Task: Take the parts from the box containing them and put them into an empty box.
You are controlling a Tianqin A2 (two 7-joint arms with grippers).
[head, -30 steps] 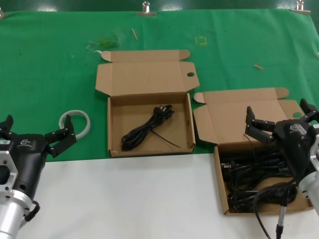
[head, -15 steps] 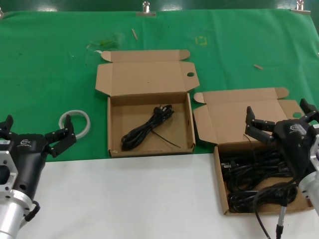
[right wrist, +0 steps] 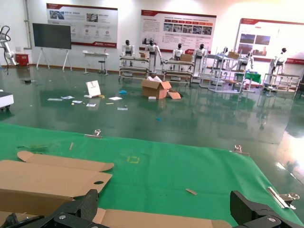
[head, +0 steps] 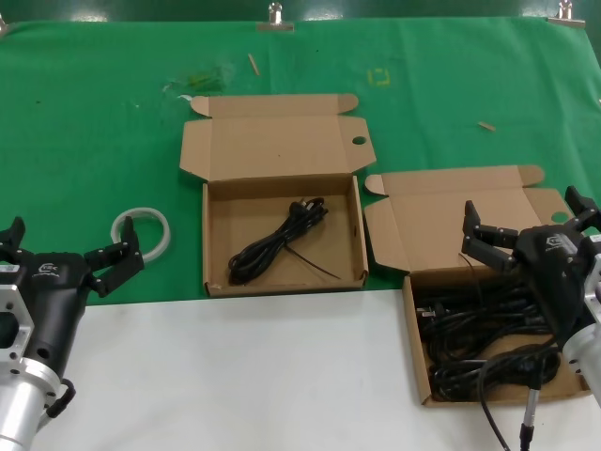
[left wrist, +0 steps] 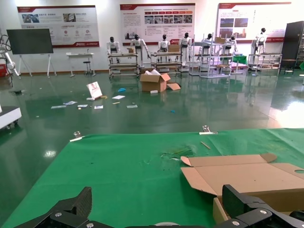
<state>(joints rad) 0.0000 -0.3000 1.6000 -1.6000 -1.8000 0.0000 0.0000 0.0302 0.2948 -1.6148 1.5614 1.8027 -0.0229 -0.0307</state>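
The box with the slanted lid point(head: 441, 221) lies at the right and holds several black cord bundles point(head: 479, 324). My right gripper point(head: 522, 209) hovers over its back part, open and empty; in the right wrist view point(right wrist: 164, 206) its jaws stand wide apart above that lid point(right wrist: 156, 221). The straight-lidded box point(head: 282, 150) lies in the middle with one looped cord bundle point(head: 277, 240) inside. My left gripper point(head: 70, 240) is parked at the lower left, open and empty; in the left wrist view point(left wrist: 159, 209) it faces that box's lid point(left wrist: 247, 175).
A whitish plastic ring point(head: 141, 230) lies on the green cloth point(head: 94, 113) just beyond my left gripper. White table surface point(head: 235, 376) runs along the front. Small scraps point(head: 252, 63) lie on the cloth at the back, with clips point(head: 275, 14) on its far edge.
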